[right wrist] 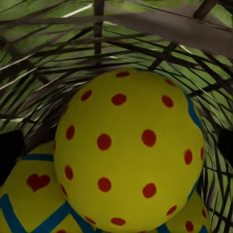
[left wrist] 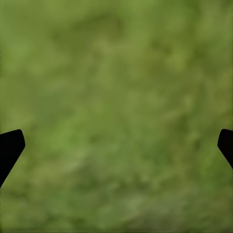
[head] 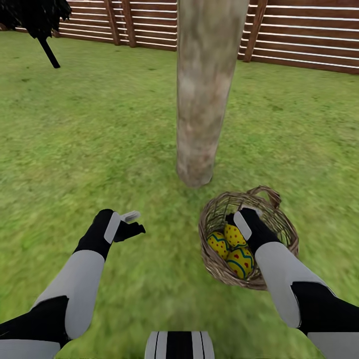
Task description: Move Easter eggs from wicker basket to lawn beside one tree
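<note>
The wicker basket (head: 248,238) sits on the lawn (head: 99,139) just beside the base of the tree (head: 204,94), with all three Easter eggs (head: 231,246) still inside it. The right gripper (head: 243,218) reaches down into the basket; in the right wrist view a yellow egg with red dots (right wrist: 128,150) lies directly ahead between its jaws, which stand spread, released, not closed on anything. Another egg with a red heart and blue zigzag (right wrist: 36,199) lies beside it. The left gripper (head: 130,223) hovers over bare grass well apart from the basket, jaws spread wide. No writing is readable. Open lawn surrounds the trunk; a slatted wooden fence (head: 299,35) runs behind.
</note>
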### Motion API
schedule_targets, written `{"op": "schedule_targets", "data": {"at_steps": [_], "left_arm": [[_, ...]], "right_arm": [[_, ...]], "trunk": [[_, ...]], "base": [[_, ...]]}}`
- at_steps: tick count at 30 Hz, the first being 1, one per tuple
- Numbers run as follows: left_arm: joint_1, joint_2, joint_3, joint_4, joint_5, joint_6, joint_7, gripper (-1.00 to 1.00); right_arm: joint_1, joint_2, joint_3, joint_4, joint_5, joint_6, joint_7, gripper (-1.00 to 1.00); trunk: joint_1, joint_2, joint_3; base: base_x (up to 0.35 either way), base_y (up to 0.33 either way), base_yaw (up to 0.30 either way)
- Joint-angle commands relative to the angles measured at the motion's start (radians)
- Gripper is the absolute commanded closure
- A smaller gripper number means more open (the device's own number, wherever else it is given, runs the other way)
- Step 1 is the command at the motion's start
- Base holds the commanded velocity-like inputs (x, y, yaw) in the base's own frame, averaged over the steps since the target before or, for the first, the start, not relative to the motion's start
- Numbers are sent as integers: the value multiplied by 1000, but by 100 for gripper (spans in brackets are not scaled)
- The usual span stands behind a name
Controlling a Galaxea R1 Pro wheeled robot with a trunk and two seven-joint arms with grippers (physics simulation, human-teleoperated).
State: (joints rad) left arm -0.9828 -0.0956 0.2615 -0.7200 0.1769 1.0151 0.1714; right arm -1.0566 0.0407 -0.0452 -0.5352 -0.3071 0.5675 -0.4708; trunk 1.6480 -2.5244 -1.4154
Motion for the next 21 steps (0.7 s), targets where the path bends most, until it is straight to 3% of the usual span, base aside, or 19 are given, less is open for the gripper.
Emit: {"op": "schedule_targets", "data": {"at_steps": [1, 6, 11, 17, 21], "left_arm": [[-1, -1, 4, -1, 10, 3, 10, -100], [-1, 0, 4, -1, 10, 3, 9, -100], [-1, 1, 4, -1, 9, 3, 9, -100], [-1, 1, 4, -1, 10, 3, 9, -100], [-1, 1, 4, -1, 10, 3, 9, -100]], "right_arm": [[0, 1, -2, -2, -9, 2, -7, -100], [0, 0, -2, -2, -8, 2, -8, -100], [0, 0, -2, -2, -7, 2, -8, -100], [0, 1, -2, -2, -7, 2, -8, -100], [0, 1, -2, -2, -7, 2, -8, -100]], "trunk": [[0, -1, -5], [1, -1, -9], [3, -2, -28], [3, -2, -28], [5, -3, -43]], "base": [[0, 0, 0], [0, 0, 0], [0, 0, 0], [0, 0, 0], [0, 0, 0]]}}
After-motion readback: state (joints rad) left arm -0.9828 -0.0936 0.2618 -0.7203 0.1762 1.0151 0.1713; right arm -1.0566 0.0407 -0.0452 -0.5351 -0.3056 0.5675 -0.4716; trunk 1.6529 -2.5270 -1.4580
